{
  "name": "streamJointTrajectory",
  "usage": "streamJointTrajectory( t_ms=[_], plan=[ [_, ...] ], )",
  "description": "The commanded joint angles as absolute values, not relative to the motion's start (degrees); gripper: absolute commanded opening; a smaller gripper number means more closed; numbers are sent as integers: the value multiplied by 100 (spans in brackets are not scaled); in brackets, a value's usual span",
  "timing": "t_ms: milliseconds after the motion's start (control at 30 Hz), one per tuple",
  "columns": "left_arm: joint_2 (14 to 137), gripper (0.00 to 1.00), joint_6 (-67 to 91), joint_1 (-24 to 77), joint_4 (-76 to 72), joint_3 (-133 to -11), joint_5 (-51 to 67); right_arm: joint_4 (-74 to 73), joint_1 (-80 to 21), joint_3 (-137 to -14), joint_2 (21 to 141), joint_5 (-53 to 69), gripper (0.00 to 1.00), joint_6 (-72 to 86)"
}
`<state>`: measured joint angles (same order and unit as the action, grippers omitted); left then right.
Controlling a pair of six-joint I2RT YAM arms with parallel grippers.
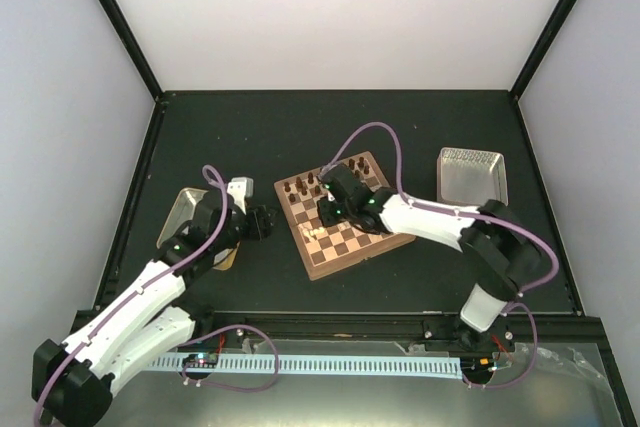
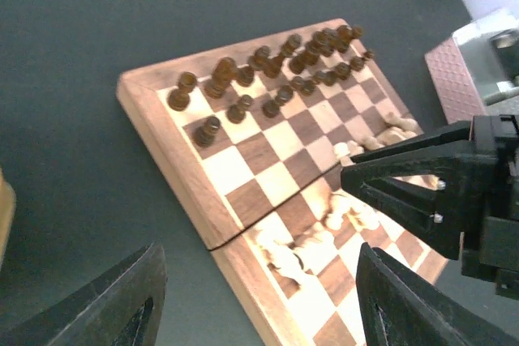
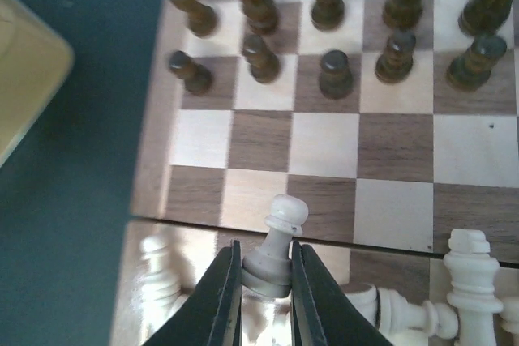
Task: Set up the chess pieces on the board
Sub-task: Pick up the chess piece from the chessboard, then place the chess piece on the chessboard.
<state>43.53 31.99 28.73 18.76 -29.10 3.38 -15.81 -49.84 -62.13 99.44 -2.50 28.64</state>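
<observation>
Between the fingers of the right claw [image 3: 266, 273], clamped tight, leaned a cream round-headed pawn [image 3: 281, 237] over the board [image 3: 324, 143]; the left claw [image 2: 259, 305] hung alongside, jaws apart.

Board [image 1: 340, 247]: 1. Metal trays: 2 [image 1: 180, 212] [image 1: 470, 177]. Grippers: 2, left gripper [image 2: 259, 285], right gripper [image 3: 266, 269]. Dark chessmen [image 3: 335, 73]: 10 in right wrist view, two rows of 5; full count unclear. Cream chess pieces [image 3: 473, 269]: at least 4, rest blurred.
</observation>
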Motion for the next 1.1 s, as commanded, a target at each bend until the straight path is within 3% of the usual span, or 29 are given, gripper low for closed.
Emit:
streamJointTrajectory(
  t_ms=[0, 433, 667, 1067],
  plan=[
    [4400, 66, 3343, 2733, 1581, -3206, 1444, -198, -4938, -5509, 9116, 352, 3, 1908],
    [5614, 67, 3526, 2628, 1332, -4228, 4568, 2291, -4937, -3590, 7371, 1973, 6, -32],
    [6065, 48, 3484, 2628, 1329, -4369, 5058, 2923, -4937, -3196, 7161, 2151, 5, -311],
    [6480, 32, 3560, 2628, 1181, -4384, 5176, 3091, -4939, -3102, 7184, 2542, 5, -503]
  ],
)
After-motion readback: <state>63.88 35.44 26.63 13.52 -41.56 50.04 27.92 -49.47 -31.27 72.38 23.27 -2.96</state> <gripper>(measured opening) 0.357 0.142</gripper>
